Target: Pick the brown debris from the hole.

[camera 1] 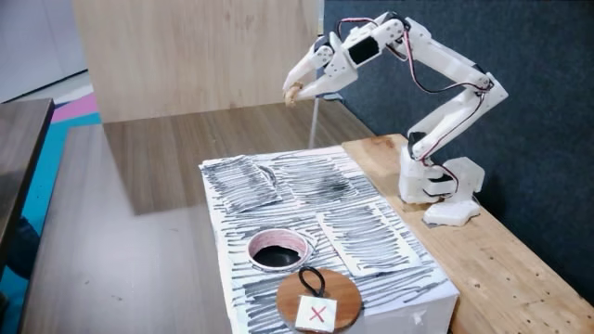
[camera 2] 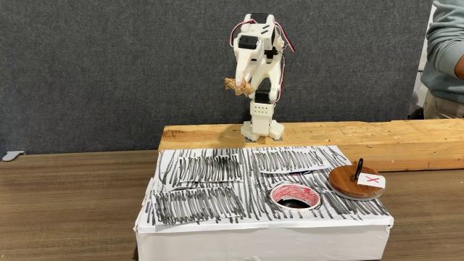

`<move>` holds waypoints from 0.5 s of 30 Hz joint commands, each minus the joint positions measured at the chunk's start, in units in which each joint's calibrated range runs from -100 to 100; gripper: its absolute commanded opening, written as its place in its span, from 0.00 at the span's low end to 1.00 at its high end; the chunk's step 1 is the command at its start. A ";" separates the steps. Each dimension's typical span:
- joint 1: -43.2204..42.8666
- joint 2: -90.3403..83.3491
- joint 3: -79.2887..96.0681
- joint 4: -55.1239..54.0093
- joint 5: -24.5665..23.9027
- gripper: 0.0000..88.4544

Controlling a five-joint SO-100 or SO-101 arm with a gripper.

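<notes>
The brown debris (camera 1: 291, 93) (camera 2: 232, 85), a small knobbly tan lump, hangs high in the air with my white gripper (camera 1: 294, 91) (camera 2: 234, 85) shut on it. In a fixed view the arm reaches up and left from its base, well above and behind the box. The hole (camera 1: 277, 250) (camera 2: 294, 196), a round dark opening with a pale pinkish rim, sits in the top of the scribbled white box (camera 1: 371, 250) (camera 2: 210, 196) far below the gripper.
A round wooden disc (camera 1: 334, 292) (camera 2: 346, 185) with a black ring and a red X card lies beside the hole. The arm's base stands on a wooden plank (camera 1: 501, 250) (camera 2: 406, 138). A person's arm (camera 2: 446, 43) shows at the right edge.
</notes>
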 commanded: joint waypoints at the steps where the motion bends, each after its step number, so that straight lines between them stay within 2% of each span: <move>1: 0.09 -1.22 -0.32 0.22 0.97 0.12; 6: -4.07 -1.22 -0.14 0.22 5.85 0.36; 8: -4.36 -1.22 -0.14 0.22 6.78 0.42; 15: -4.36 -1.22 -0.23 0.22 7.41 0.45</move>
